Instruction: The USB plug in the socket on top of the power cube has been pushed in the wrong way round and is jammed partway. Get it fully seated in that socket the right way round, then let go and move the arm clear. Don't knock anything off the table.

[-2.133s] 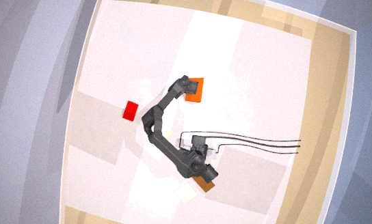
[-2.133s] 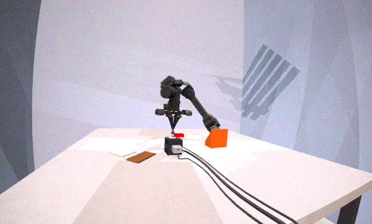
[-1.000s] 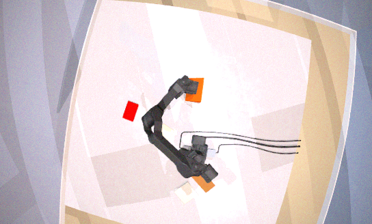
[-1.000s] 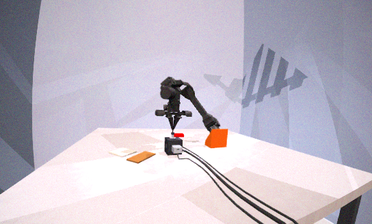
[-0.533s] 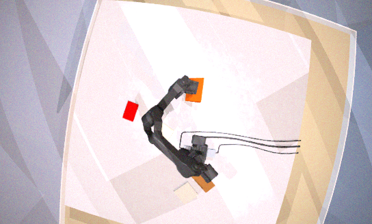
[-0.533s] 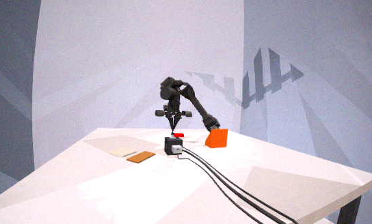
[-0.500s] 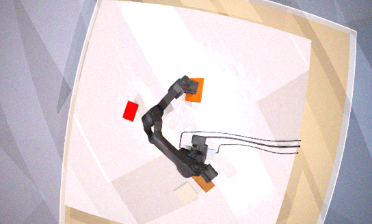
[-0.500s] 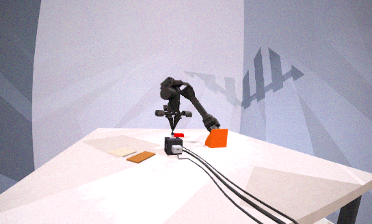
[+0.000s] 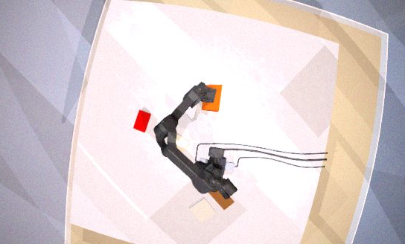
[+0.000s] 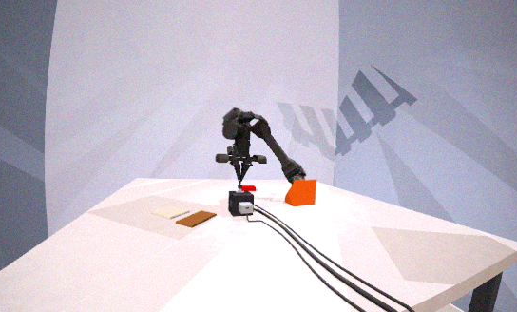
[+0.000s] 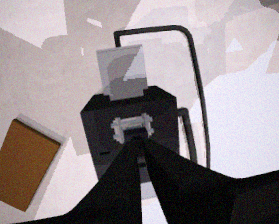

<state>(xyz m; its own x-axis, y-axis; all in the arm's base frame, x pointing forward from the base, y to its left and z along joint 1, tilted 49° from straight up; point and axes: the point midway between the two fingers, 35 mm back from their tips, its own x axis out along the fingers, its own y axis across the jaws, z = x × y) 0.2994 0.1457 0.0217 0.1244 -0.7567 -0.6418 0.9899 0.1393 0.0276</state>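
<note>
The dark power cube (image 10: 234, 202) (image 11: 162, 120) stands on the table under the arm; the arm mostly hides it in the top view. My gripper (image 10: 239, 185) (image 11: 138, 147) points straight down at the cube's top and is shut on the small dark USB plug (image 11: 136, 132). A pale, bracket-shaped socket surround (image 11: 133, 122) shows just beyond the plug. The plug is at or just above the socket; its depth and which way round it faces cannot be told. The fingers hide its near side.
Pale side plugs (image 9: 229, 166) (image 10: 245, 207) (image 11: 122, 75) and black cables (image 11: 198, 80) come off the cube. A brown slab (image 9: 222, 201) (image 10: 196, 219) (image 11: 25, 165) and a cream slab (image 9: 202, 210) (image 10: 171, 211) lie nearby. A red block (image 9: 142, 121) and an orange block (image 9: 215, 102) (image 10: 302, 192) are farther off.
</note>
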